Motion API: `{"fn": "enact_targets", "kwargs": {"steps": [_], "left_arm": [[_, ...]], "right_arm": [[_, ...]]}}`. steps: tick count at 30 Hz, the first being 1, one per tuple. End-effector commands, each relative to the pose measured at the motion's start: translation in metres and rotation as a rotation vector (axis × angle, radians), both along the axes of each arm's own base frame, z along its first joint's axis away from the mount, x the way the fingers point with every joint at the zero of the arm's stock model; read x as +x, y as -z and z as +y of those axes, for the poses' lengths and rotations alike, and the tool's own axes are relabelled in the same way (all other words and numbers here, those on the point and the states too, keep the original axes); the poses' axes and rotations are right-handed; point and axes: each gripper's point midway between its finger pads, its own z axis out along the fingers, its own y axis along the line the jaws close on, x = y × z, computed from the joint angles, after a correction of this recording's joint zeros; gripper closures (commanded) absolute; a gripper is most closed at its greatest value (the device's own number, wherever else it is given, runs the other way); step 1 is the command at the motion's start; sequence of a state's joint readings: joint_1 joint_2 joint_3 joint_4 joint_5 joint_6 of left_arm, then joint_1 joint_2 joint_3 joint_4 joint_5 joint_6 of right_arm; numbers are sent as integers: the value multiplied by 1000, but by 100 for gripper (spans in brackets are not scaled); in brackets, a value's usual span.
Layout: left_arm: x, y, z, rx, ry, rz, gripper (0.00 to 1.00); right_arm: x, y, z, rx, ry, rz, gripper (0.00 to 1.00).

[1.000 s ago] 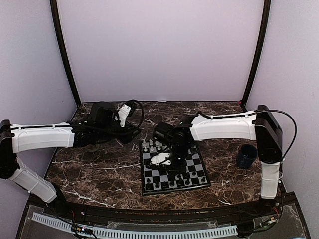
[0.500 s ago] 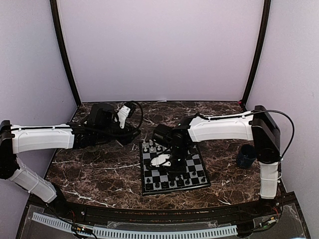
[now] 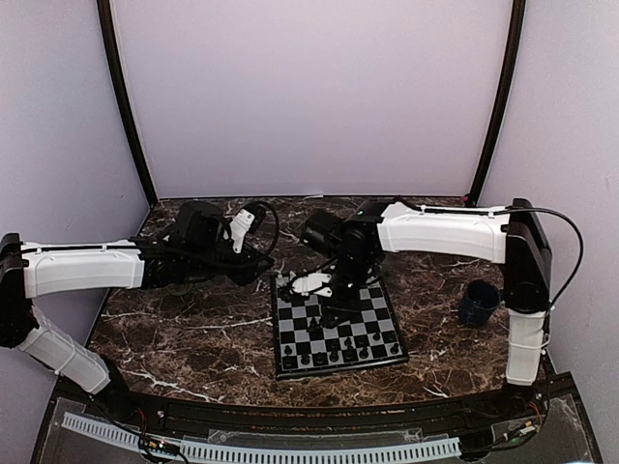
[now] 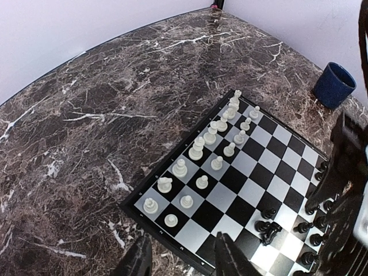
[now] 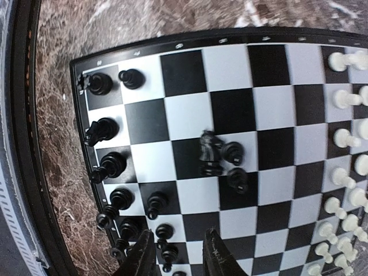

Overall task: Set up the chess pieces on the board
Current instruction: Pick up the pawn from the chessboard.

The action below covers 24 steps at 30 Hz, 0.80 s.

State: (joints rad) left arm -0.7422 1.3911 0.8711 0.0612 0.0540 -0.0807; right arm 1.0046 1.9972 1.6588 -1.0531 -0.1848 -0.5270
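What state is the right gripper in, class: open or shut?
Open. In its wrist view the right gripper has both fingers apart above the board, with nothing clamped between them.

The whole table [image 3: 193, 329] is taken in from high above its near edge, while the board [image 3: 336, 324], shared by all three views, is looked down on obliquely from the left wrist and closely, almost straight down, from the right wrist.

One small square chessboard of black and silvery-grey checks [image 4: 253, 192], one dark blue cup [image 4: 333, 84], sixteen tiny white chess pieces [image 4: 196, 150]; black pieces [image 5: 109, 164] too clustered to count.
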Motion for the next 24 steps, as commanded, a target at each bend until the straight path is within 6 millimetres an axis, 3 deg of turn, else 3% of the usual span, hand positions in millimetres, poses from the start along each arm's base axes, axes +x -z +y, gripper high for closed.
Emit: {"fn": "enact_targets", "kwargs": {"steps": [1, 6, 15, 24], "left_arm": [[-6, -3, -6, 1, 43, 57, 61], [-1, -12, 12, 7, -52, 32, 61], [0, -6, 28, -21, -130, 105, 62], [1, -7, 30, -16, -134, 93, 62]], "right_arm": [[23, -46, -1, 144, 65, -10, 69], [48, -36, 6, 170, 113, -42, 69], [55, -5, 26, 139, 111, 26, 67], [53, 19, 23, 86, 112, 48, 67]]}}
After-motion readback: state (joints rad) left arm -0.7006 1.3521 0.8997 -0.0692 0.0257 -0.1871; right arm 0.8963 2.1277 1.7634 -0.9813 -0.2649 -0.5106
